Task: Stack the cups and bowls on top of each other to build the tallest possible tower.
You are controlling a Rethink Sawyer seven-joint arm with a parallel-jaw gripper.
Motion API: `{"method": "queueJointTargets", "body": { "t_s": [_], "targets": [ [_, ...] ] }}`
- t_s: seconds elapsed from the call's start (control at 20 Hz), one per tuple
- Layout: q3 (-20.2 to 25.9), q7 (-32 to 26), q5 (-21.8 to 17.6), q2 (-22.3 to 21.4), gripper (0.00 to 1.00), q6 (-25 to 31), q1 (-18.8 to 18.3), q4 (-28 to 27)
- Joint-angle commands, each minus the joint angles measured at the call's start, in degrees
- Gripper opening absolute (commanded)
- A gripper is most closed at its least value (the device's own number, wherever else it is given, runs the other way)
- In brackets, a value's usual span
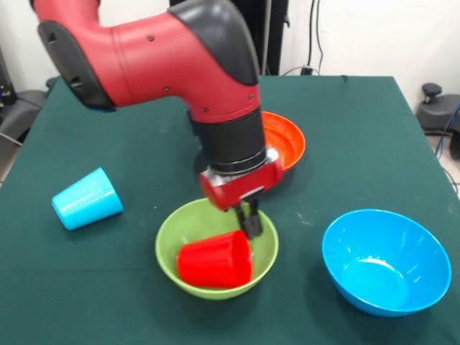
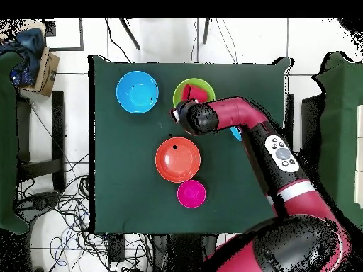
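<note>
Claw (image 1: 251, 219) first: from my front camera I see its two dark fingers close together, hanging just over the rim of the red cup (image 1: 214, 263), which lies on its side in the lime green bowl (image 1: 170, 228). Whether the fingertips pinch that rim or merely touch it I cannot tell; they meet right at the cup's upper edge.

Going left to right across the front view, the light blue cup (image 1: 86, 198) lies tipped over on the green table (image 1: 144, 151), well apart from everything. Next comes the lime green bowl with the red cup inside, directly under the claw. Behind the arm sits the orange bowl (image 1: 286, 138), upright and partly hidden. Farthest right is the blue bowl (image 1: 381, 260), upright and empty.

My overhead camera adds a small pink-red bowl (image 2: 191, 193) just beside the orange one.

By my reckoning the tower has barely begun: one cup rests in one bowl, and not squarely. Every other piece stands alone, so nearly all the stacking remains.
</note>
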Motion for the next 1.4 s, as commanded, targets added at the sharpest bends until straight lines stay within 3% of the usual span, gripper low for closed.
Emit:
{"method": "queueJointTargets", "body": {
  "t_s": [0.05,0.65,0.95,1.4],
  "targets": [
    [-3.7,-7.2,1.8,-0.2,0.00,8.1,2.7,2.8],
    [-1.6,-11.8,7.4,-4.4,0.00,13.8,0.0,8.5],
    [-0.7,-14.8,11.4,-5.2,0.00,22.4,-0.9,6.1],
    [0.8,-12.4,14.2,-6.3,0.00,27.3,0.8,1.8]
  ]
}}
